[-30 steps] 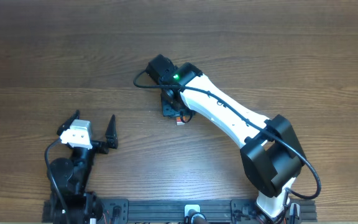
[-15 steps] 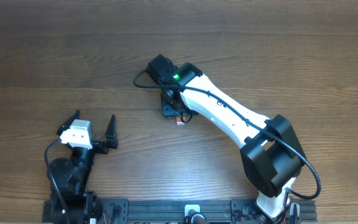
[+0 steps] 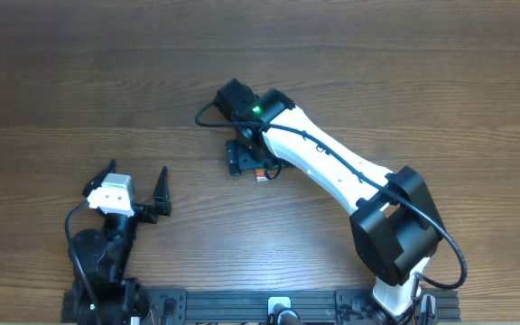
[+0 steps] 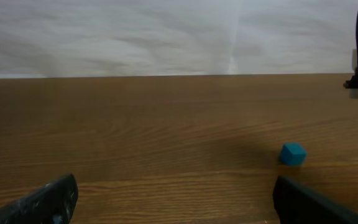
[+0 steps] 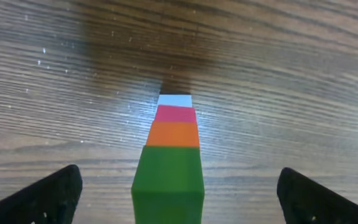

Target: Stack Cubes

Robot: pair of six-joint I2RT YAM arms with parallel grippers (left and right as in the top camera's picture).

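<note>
The right hand [image 3: 240, 159] has opened in place above the stack [image 5: 169, 162]; it is spread wide and holds nothing. Table [image 3: 79, 72]: wooden. Left hand [image 3: 135, 171]: near left, wide open, empty. Stack: green over orange, pink and white, mid-table. Blue cube [image 4: 292, 154]: loose, far and right of the left hand. It is probably light, rigid and smooth; grip it on opposite flat faces.

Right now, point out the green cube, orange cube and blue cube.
green cube [image 5: 167, 180], right wrist view, middle of its visible face.
orange cube [image 5: 173, 134], right wrist view, middle of its visible strip.
blue cube [image 4: 292, 154], left wrist view, its centre.
</note>
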